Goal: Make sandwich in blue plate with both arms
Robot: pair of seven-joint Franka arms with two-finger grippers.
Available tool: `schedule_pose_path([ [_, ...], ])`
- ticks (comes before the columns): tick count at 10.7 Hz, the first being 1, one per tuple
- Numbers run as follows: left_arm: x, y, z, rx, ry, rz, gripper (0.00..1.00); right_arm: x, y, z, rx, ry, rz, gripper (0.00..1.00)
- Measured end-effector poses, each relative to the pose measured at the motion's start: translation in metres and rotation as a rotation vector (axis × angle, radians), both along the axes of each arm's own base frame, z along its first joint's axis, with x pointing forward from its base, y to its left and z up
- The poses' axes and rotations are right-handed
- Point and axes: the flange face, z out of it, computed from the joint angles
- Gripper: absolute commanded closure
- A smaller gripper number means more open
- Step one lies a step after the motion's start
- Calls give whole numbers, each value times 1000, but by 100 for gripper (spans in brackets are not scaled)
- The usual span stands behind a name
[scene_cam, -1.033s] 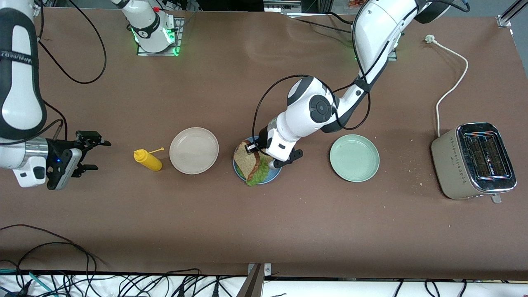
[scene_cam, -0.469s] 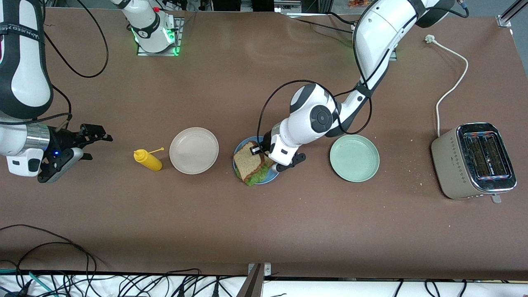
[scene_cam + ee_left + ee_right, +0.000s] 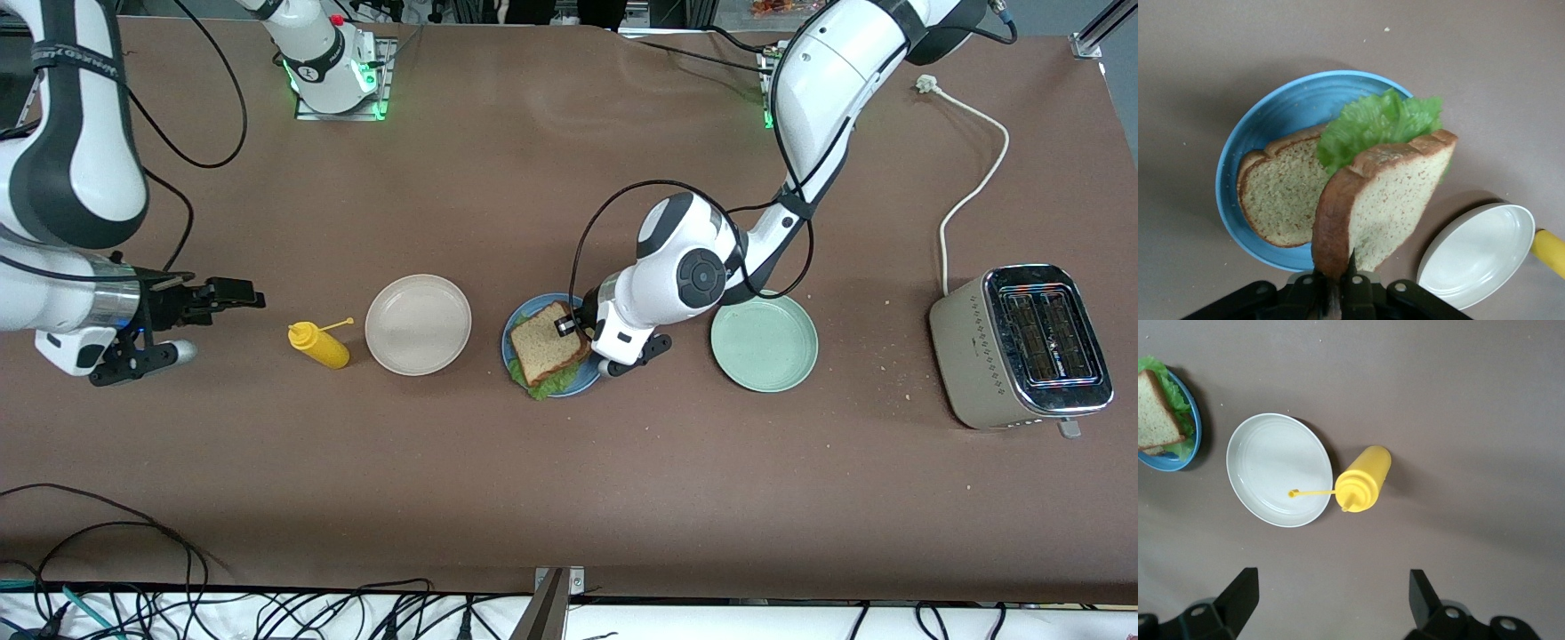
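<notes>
**Brown toast held over the blue plate**

Black fingers of the left hand are clamped tight on the crust edge of the top slice of toast, which is tilted, its free end over the lettuce leaf. The leaf lies on the bottom slice, and that slice rests flat in the blue plate. In the front view the left hand is over the plate's rim toward the left arm's end of the table, with the top slice covering most of the plate.

Beside the blue plate, toward the right arm's end, sit a beige plate and then a yellow squeeze bottle. A pale green plate and a toaster stand toward the left arm's end.

The right hand waits with its fingers spread wide and empty, over bare table past the bottle.
</notes>
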Motion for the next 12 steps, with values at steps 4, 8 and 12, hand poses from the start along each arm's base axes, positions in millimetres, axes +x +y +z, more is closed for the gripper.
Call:
schedule_pose_path([
  [4, -4, -2, -17, 7, 24, -7, 32, -2, 12, 4, -49, 35, -89, 0],
  [8, -5, -3, -18, 6, 25, -8, 0, -1, 6, 10, -90, 30, -131, 0],
  [12, -2, -1, -16, 5, 23, -3, 0, 2, -1, 18, -218, 10, -183, 0],
])
